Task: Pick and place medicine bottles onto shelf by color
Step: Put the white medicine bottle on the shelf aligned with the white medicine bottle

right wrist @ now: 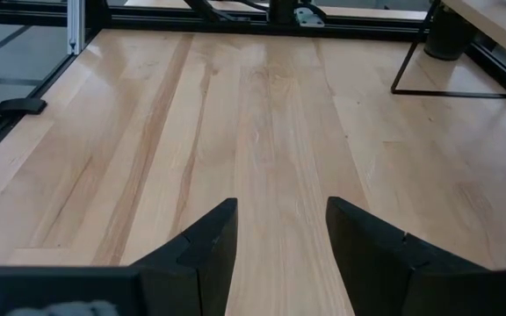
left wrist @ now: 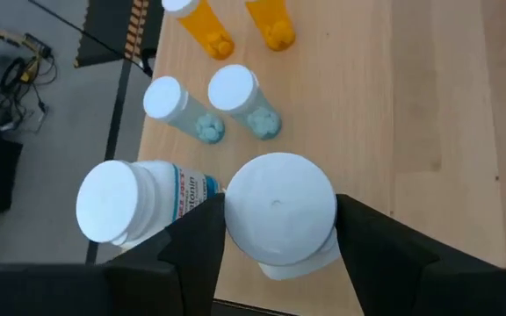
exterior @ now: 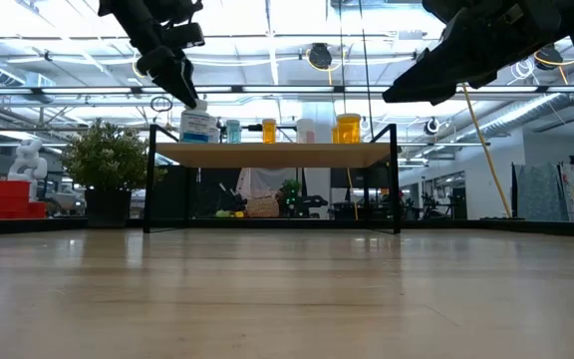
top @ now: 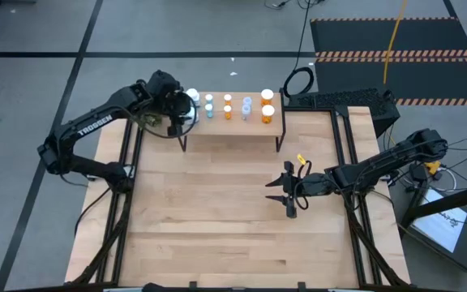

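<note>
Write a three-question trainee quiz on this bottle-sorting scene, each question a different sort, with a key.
1. True or false: the left gripper has its fingers on either side of a white-capped bottle at the shelf.
2. Multiple choice: the right gripper is
A. closed on an orange bottle
B. open and empty above the table
C. resting on the shelf
3. Fill in: in the left wrist view, beyond the white-bodied bottle stand two pale blue bottles, then two ______ ones.

Key: 1 true; 2 B; 3 orange.
</note>
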Robot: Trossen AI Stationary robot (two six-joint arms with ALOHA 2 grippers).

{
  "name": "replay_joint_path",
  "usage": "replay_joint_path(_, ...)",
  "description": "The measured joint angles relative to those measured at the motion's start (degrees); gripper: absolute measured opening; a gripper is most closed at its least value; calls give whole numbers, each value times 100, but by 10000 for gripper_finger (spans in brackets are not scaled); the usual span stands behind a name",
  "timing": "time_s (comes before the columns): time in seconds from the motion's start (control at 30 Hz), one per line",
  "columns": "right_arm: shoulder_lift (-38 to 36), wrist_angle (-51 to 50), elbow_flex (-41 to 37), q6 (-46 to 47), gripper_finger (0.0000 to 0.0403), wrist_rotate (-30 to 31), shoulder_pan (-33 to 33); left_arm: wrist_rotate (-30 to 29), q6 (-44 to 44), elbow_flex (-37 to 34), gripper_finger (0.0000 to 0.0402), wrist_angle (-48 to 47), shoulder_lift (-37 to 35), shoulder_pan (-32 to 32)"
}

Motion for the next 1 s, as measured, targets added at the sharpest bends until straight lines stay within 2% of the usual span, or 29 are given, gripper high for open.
replay_joint_path(0.23,-1,0,0,0,169,1,1,195,525,0,195,0,7,201)
replay_joint_path(0.47,0,0,0,39,169,0,0,180,814,0,227,-73,7,223)
replay_joint_path(0.8,-2,0,0,41,169,0,0,126,746,0,241,89,7,230)
replay_joint_path(1.0,-2,0,0,42,169,1,0,-139,677,0,241,105,7,230)
